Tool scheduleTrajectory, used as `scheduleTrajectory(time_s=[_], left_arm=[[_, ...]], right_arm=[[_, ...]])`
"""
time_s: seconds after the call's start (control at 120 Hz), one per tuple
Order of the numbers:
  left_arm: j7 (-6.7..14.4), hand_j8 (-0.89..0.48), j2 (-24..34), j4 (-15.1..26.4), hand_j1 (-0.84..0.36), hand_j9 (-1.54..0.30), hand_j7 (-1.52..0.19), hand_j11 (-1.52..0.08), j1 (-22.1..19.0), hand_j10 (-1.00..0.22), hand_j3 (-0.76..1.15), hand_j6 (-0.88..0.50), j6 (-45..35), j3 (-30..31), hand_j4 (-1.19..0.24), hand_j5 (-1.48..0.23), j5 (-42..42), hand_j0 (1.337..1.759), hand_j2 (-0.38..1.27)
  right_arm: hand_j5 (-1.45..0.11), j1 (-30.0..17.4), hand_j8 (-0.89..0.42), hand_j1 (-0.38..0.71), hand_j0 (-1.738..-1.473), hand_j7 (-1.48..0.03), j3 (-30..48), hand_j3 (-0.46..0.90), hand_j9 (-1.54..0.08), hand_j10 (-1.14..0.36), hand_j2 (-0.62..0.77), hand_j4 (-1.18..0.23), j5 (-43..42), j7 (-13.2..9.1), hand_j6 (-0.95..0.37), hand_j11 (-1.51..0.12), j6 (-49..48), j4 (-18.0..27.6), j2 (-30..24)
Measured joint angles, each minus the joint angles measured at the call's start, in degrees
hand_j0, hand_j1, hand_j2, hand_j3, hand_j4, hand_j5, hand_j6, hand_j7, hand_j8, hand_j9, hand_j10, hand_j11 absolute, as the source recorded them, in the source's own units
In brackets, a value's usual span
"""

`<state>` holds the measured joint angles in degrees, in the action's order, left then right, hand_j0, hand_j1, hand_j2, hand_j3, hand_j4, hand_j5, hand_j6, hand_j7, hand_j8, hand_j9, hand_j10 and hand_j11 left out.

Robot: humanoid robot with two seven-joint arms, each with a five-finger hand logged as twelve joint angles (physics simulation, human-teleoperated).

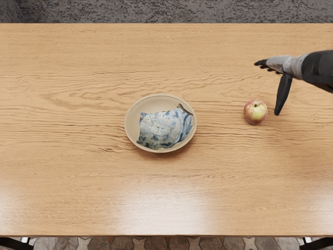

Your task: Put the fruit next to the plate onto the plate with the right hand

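Observation:
A red and yellow apple [255,111] lies on the wooden table to the right of the plate. The round beige plate [136,108] has a blue and white patterned centre and sits mid-table. My right hand [277,83] comes in from the right edge, above and slightly right of the apple. Its fingers [283,94] are spread, one dark finger pointing down beside the apple without touching it. The hand holds nothing. The left arm is not seen.
The wooden table [78,172] spans the whole view, with its far edge at the top and its near edge at the bottom. A grey textured floor shows beyond the far edge.

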<state>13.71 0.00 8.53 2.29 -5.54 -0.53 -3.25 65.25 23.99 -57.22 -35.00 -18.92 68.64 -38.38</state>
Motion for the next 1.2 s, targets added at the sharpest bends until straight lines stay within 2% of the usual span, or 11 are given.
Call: scheduleTrajectory(time_s=[0.1, 0.192, 0.333, 0.517, 0.967, 1.2], left_arm=[[0.0, 0.0, 0.0, 0.0, 0.34, -0.01, -0.01, 0.0, 0.0, 0.0, 0.0, 0.0, 0.0, 0.0, 0.0, -0.01, 0.0, 1.658, 0.0], [0.0, 0.0, 0.0, 0.0, 0.34, -0.01, -0.01, 0.0, 0.0, 0.0, 0.0, 0.0, 0.0, 0.0, 0.0, -0.01, 0.0, 1.658, 0.0], [0.0, 0.0, 0.0, 0.0, 0.34, -0.01, -0.01, 0.0, 0.0, 0.0, 0.0, 0.0, 0.0, 0.0, 0.0, -0.01, 0.0, 1.658, 0.0], [0.0, 0.0, 0.0, 0.0, 0.34, -0.01, -0.01, 0.0, 0.0, 0.0, 0.0, 0.0, 0.0, 0.0, 0.0, -0.01, 0.0, 1.658, 0.0], [0.0, 0.0, 0.0, 0.0, 0.34, 0.0, -0.01, 0.0, 0.0, 0.0, 0.0, 0.0, 0.0, 0.0, 0.0, -0.01, 0.0, 1.658, 0.0], [0.0, 0.0, 0.0, 0.0, 0.34, 0.0, -0.01, 0.0, 0.0, 0.0, 0.0, 0.0, 0.0, 0.0, 0.0, -0.01, 0.0, 1.658, 0.0]], right_arm=[[0.0, -0.9, 0.0, -0.35, -1.658, 0.0, -3.7, 0.0, 0.0, 0.0, 0.0, 0.0, -2.5, 0.0, -0.01, 0.0, 9.5, 0.1, 3.1], [0.0, -3.0, 0.0, -0.35, -1.658, 0.0, -5.2, 0.0, 0.0, 0.0, 0.0, 0.0, -3.3, 0.0, -0.01, 0.0, 13.5, 1.0, 4.4], [0.0, -6.7, 0.0, -0.35, -1.658, 0.0, -5.4, 0.0, 0.0, 0.0, 0.0, 0.0, -3.5, 0.0, -0.01, 0.0, 16.7, 4.4, 3.5], [0.0, -10.1, 0.0, -0.35, -1.658, 0.0, -3.6, 0.0, 0.0, 0.0, 0.0, 0.0, -3.3, 0.0, -0.01, 0.0, 22.4, 5.4, 2.8], [-0.12, -13.7, -0.09, -0.24, -1.658, -0.12, -3.6, 0.0, -0.12, -0.09, -0.02, -0.09, -3.2, 0.0, -0.1, -0.12, 33.1, 0.7, 5.2], [-0.18, -14.4, -0.14, -0.19, -1.658, -0.17, -3.6, 0.0, -0.18, -0.14, -0.02, -0.14, -2.7, 0.0, -0.14, -0.18, 34.8, -0.2, 7.3]])
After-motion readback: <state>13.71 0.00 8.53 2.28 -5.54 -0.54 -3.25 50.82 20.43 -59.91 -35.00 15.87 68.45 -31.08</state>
